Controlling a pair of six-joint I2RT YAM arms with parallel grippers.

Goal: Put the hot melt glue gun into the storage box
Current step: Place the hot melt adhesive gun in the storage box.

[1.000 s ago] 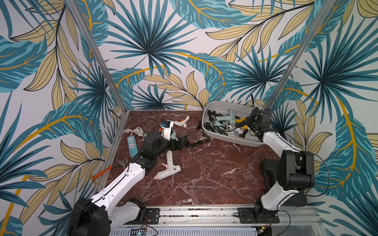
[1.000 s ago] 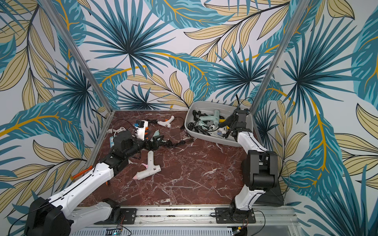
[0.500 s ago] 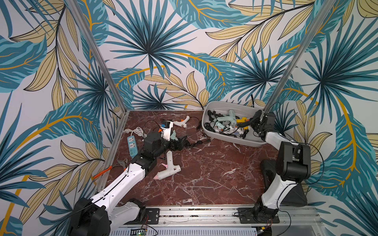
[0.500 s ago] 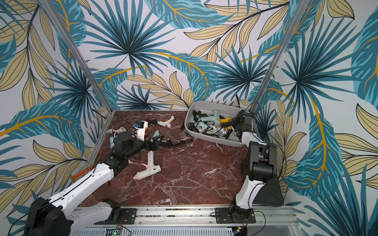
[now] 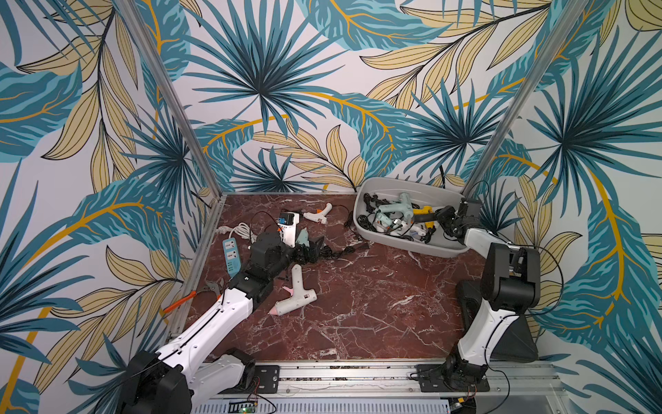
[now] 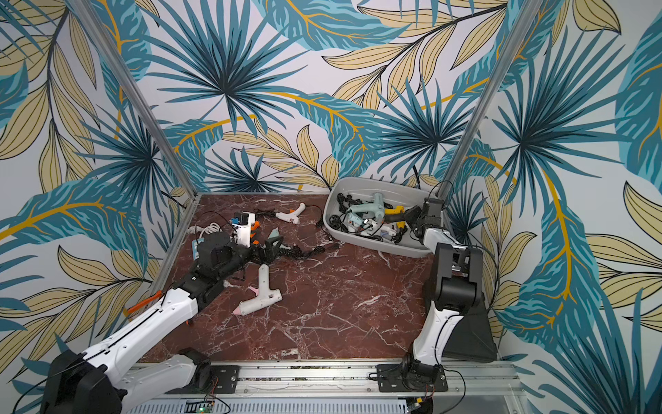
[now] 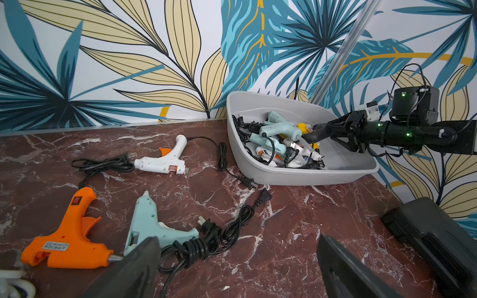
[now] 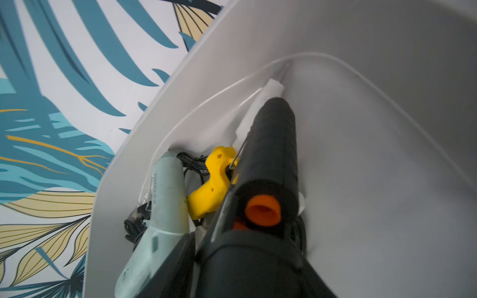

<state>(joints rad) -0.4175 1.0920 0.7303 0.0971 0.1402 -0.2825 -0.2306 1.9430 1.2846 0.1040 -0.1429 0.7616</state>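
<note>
Since a second ago the right arm (image 5: 508, 272) folds closer to the storage box (image 5: 404, 245). The right pincer (image 5: 441, 215) reaches into the box's end, and I cannot tell whether it grips. The black hot melt glue gun (image 8: 271, 144) lies inside the box. The left pincer (image 7: 237, 245) gapes empty over the worktop (image 5: 376, 304).

No legible text anywhere

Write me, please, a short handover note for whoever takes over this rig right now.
Left gripper: open, high over the pale teal glue gun on the table.
Right gripper: inside the storage box, at a black glue gun; grip unclear.
Done: other guns lie in the box.
To do: the teal one, an orange gun, a white gun and more lie on the table.
</note>
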